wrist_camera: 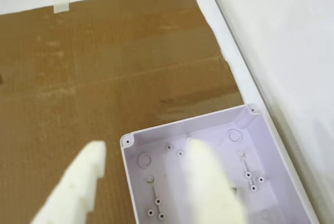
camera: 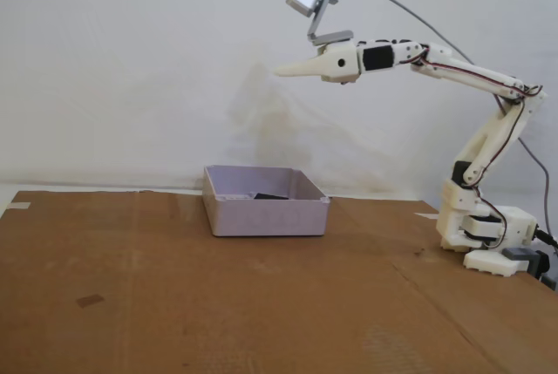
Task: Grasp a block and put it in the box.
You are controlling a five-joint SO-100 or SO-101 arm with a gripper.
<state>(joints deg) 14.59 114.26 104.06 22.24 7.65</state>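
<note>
The white two-finger claw (camera: 283, 69) hangs high above the shallow pale lilac-grey plastic box (camera: 266, 214), fingers spread and holding nothing, while a small matte black block (camera: 270, 195) lies inside the box, so the drop looks done and only retreating remains

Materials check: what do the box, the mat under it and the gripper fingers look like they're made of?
The box: looks like moulded plastic, pale lilac-grey, smooth; screw bosses and round knockouts show in its floor.
Mat: corrugated cardboard, matte brown; ribbed texture, creases and taped edges show in the wrist view.
Fingers: white, matte, slightly rough, stepped edge; probably 3D-printed plastic, but too blurred to be sure.
</note>
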